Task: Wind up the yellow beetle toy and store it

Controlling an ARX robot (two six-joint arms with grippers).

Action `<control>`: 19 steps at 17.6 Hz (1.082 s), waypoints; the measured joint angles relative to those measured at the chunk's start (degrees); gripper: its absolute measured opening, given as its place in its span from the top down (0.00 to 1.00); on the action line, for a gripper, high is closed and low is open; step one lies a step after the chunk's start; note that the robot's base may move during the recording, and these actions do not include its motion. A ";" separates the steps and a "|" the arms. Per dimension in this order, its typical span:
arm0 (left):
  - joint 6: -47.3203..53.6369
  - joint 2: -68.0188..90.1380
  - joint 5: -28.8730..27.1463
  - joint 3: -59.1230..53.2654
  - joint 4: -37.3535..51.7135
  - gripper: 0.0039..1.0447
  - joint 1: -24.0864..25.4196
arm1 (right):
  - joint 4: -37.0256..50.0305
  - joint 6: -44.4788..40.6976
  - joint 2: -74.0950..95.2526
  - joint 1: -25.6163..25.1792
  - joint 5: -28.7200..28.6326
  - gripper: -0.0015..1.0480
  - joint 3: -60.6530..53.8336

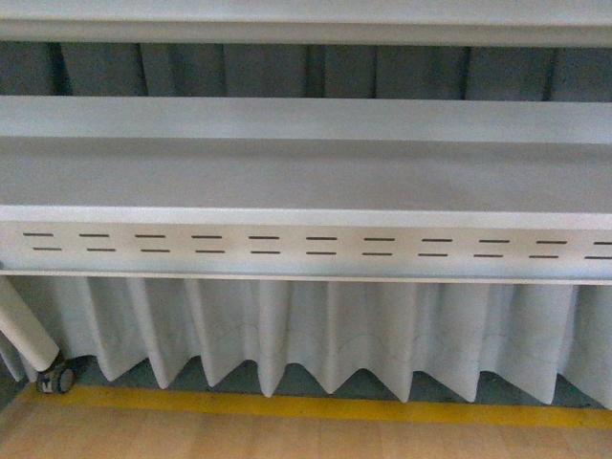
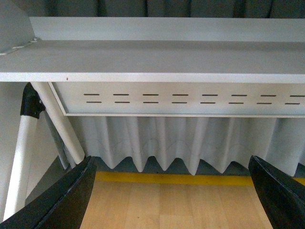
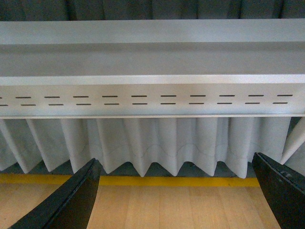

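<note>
No yellow beetle toy in view: bearing, axis, nearer arm untellable. Black-fingered left gripper (image 2: 171, 164) jaws wide apart, empty; right gripper (image 3: 176, 162) same.

My left jaws stand wide apart. In the left wrist view only the tips of my two dark fingers (image 2: 66, 200) show, one at each side, and they slant toward each other toward their ends. They are smooth and black with a paler sheen along the inner edges. They grip nothing and touch nothing.

My right jaws are spread just as wide. Their fingers (image 3: 71, 200) show in the same way in the right wrist view, dark and blunt-tipped, with free air between them.

Both wrists are held level, rolled to neither side, facing forward with a slight downward tilt. The rest of my arms lies out of sight.
</note>
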 joint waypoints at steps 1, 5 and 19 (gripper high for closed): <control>0.02 0.00 0.02 0.00 0.00 0.06 0.00 | 0.00 0.00 0.00 0.00 0.00 0.06 0.00; 0.02 0.00 0.00 0.00 0.00 0.06 0.00 | 0.00 0.00 0.00 0.00 0.00 0.06 0.00; 0.02 -0.02 0.00 0.00 0.00 0.06 0.00 | 0.00 0.00 0.00 0.00 0.02 0.06 0.00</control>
